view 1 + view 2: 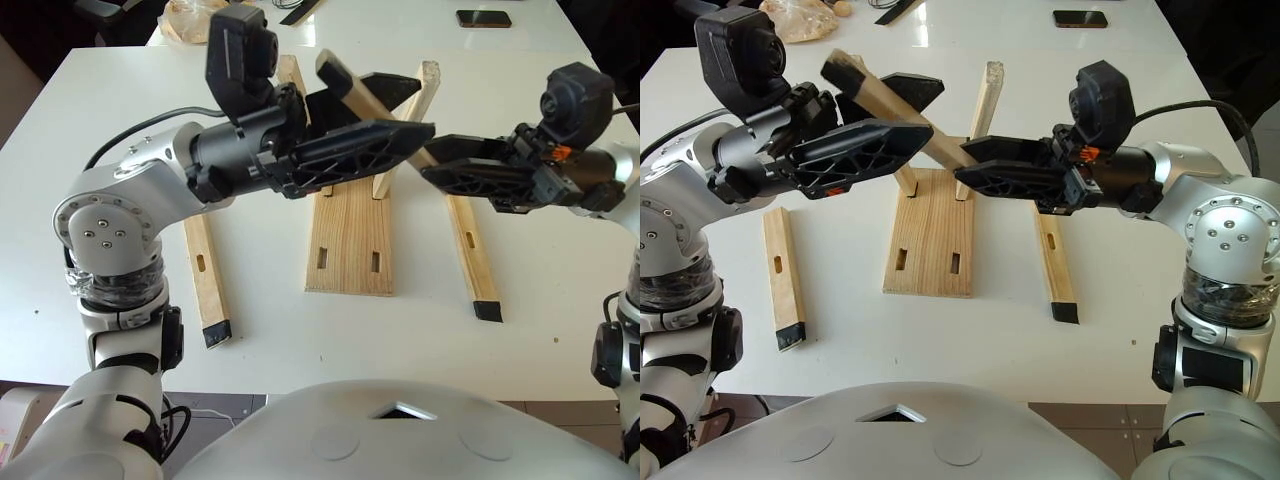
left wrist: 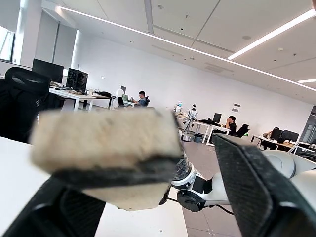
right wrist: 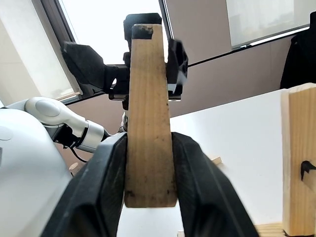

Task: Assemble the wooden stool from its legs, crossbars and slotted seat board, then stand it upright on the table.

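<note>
Our right gripper [image 1: 965, 165] clamps the leg [image 1: 875, 95], slanting down toward the seat board [image 1: 930, 220]. Our left gripper [image 1: 937, 110] stands apart around its top.

Lighting: bright, even indoor daylight with overhead fixtures.

Table [image 1: 560, 130]: the white top reflects strongly. It is brightest toward the top middle of the head views, a soft sheen without hard hotspots.

Shadows: pale, short and soft-edged, hugging the lower edge of the seat board [image 1: 350, 240].

Left wrist view: ceiling light strips [image 2: 276, 29] show as long bright lines. The end of the held leg [image 2: 106, 143], close to the lens, is heavily blurred, while the room behind is crisp.

Right wrist view: the window [image 3: 98, 24] is blown out white. The right gripper [image 3: 149, 148] is backlit where it clamps the leg, and its fingers [image 3: 94, 197] are dark and soft.
</note>
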`<state>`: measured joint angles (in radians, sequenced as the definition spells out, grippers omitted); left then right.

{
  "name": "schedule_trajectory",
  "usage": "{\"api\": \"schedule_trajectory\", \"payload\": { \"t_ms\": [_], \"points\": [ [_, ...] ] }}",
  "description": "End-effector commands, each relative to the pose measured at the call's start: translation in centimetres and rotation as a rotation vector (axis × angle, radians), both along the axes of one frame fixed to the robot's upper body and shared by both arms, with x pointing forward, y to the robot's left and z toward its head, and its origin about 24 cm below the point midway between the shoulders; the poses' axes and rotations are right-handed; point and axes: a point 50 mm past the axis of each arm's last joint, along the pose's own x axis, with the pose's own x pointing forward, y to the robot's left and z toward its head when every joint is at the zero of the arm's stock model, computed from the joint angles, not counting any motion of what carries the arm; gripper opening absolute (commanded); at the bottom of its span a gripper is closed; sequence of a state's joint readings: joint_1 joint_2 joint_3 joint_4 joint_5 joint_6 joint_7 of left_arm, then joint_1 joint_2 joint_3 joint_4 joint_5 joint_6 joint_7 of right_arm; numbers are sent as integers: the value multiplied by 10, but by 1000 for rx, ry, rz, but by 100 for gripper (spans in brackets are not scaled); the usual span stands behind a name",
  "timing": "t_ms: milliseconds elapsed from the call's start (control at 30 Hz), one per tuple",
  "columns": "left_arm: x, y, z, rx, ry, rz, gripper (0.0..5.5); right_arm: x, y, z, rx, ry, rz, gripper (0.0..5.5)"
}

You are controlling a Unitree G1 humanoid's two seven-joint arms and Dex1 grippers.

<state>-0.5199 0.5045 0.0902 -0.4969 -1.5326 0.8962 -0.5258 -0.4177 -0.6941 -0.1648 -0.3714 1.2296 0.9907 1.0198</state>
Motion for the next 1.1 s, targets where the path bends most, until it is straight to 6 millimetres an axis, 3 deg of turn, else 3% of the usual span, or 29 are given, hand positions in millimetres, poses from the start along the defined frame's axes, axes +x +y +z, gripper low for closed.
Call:
{"api": "schedule_trajectory", "payload": {
  "t_ms": [33, 333, 533, 667, 700, 833, 1000, 1100],
  "points": [
    [-6, -4, -1, 26, -42, -12, 270, 7, -4, -5, -56, -15, -41, 131],
    [-11, 5, -11, 105, -85, -14, 137, 7, -10, -5, -57, -38, -52, 131],
    [-11, 7, -14, 119, -94, -29, 136, 3, -9, -3, -43, -45, -33, 131],
    [-7, 7, -11, 104, -101, -14, 136, 5, -4, -14, -129, -85, -90, 131],
    [-6, 7, -10, 100, -101, -7, 135, 4, -3, -17, -149, -91, -88, 167],
    [-2, 10, -11, 113, -106, 29, 131, 4, -4, -31, -216, -108, -126, 227],
    [-7, 42, -5, 247, -184, 81, 131, 9, -19, -20, -44, -69, -268, 229],
    [-8, 76, -5, 439, -244, 146, 131, 1, -27, -22, 9, -63, -375, 229]
  ]
}}
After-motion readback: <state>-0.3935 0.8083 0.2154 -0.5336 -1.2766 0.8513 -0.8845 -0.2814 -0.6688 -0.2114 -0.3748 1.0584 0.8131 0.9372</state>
